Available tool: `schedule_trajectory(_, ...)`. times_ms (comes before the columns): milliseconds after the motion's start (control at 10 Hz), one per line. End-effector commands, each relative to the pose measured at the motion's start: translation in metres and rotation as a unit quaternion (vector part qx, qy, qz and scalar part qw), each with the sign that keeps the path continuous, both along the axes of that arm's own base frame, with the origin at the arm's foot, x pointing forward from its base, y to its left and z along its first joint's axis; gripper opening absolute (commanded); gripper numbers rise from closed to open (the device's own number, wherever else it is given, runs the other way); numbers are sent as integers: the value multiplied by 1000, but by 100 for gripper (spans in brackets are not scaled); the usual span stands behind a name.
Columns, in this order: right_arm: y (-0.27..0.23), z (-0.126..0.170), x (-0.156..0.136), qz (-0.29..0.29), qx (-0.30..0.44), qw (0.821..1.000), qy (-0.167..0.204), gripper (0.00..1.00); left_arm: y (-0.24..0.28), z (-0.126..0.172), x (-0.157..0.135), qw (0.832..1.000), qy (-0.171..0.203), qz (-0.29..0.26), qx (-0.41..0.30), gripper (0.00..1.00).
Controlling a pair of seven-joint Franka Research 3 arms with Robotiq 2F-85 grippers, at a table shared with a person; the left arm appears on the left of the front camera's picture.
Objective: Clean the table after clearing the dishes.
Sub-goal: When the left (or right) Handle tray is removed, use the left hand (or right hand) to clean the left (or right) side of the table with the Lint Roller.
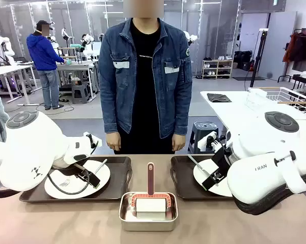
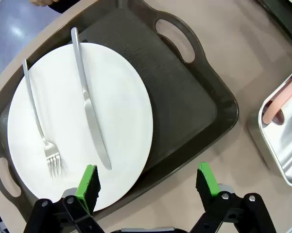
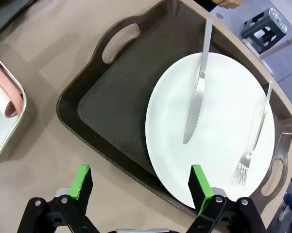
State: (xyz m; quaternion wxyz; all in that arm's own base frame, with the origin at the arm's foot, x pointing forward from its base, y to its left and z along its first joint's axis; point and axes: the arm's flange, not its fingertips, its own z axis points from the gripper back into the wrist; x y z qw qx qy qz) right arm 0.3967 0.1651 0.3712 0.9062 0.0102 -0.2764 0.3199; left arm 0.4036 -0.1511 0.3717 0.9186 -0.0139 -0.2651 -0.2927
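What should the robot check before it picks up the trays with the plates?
1. Left end effector open: ok.
2. Right end effector open: ok.
3. Left plate lies inside left tray: ok.
4. Right plate lies inside right tray: ok.
5. Person's hands off the table: ok.
6. Pads clear of the plates' edges: cannot tell; in each wrist view one pad lines up with a plate's edge.
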Motion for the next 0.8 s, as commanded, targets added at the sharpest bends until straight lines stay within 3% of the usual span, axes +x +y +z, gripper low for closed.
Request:
schedule_trajectory(0, 0, 0, 0, 0, 0, 1000, 0, 100, 0, 0, 0, 1000, 0, 0, 0, 100)
schedule_trajectory(700, 0, 0, 0, 0, 0, 1000, 0, 100, 0, 0, 0, 1000, 0, 0, 0, 100)
